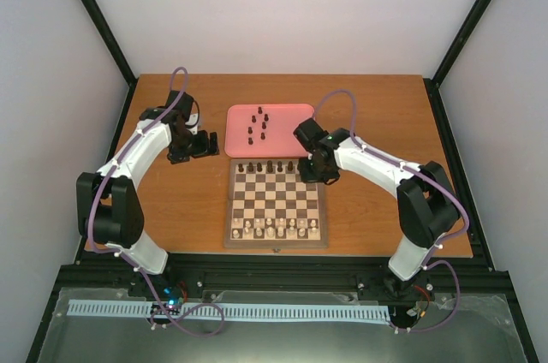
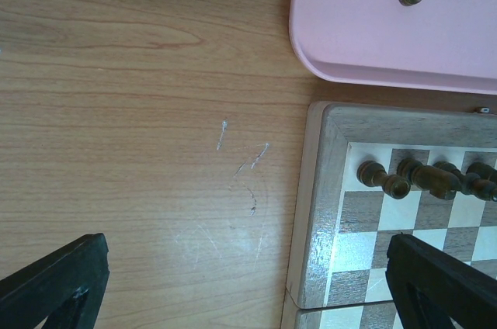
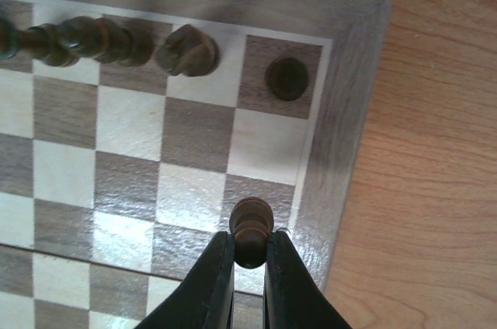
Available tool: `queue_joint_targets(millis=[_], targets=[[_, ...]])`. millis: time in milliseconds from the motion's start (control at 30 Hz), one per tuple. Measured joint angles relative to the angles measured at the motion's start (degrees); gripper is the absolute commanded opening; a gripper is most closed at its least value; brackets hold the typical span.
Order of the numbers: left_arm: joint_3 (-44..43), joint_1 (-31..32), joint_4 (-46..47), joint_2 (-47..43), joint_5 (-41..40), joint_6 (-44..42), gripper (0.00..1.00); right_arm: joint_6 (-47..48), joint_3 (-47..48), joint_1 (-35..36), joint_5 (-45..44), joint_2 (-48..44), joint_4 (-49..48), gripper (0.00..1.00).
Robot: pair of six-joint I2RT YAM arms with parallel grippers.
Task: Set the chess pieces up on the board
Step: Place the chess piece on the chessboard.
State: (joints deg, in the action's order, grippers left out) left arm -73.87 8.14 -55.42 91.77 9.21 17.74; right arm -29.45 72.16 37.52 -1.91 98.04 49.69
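Right fingers (image 3: 203,286) tight around dark pawn (image 3: 252,226) at board (image 3: 345,112) edge.

Robotics lab cell: black metal frame (image 1: 96,16), plain white walls (image 1: 282,3), wooden table (image 1: 377,115), bolted mounting rail (image 1: 282,282), cable duct (image 1: 257,312).

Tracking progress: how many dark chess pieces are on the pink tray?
7 dark chess pieces, clustered in the middle of the pink tray; tiny, so one could hide another.
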Motion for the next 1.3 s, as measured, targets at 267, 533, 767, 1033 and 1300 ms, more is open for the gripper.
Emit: queue_joint_targets(millis=[267, 533, 767, 1033, 1300], targets=[[0.0, 0.0, 0.04, 0.37, 0.02, 0.0, 1.0, 0.09, -1.09, -1.62, 0.0, -0.11, -2.93, 0.03], [0.0, 0.0, 0.07, 0.74, 0.02, -0.04, 1.0, 0.68, -1.09, -1.88, 0.48, -0.07, -3.74, 0.03], [0.0, 0.0, 0.07, 0.74, 0.02, -0.04, 1.0, 0.9, -1.22, -1.88, 0.96, 0.81, -4.55, 0.03], [0.0, 0.0, 0.07, 0.74, 0.0, -0.07, 1.0, 0.94, -1.33, -1.88, 0.87, 1.88, -4.59, 0.03], [0.0, 0.0, 0.07, 0.74, 0.02, -0.11, 1.0, 0.94, -1.33, -1.88, 0.55, 2.84, -5.27, 0.06]])
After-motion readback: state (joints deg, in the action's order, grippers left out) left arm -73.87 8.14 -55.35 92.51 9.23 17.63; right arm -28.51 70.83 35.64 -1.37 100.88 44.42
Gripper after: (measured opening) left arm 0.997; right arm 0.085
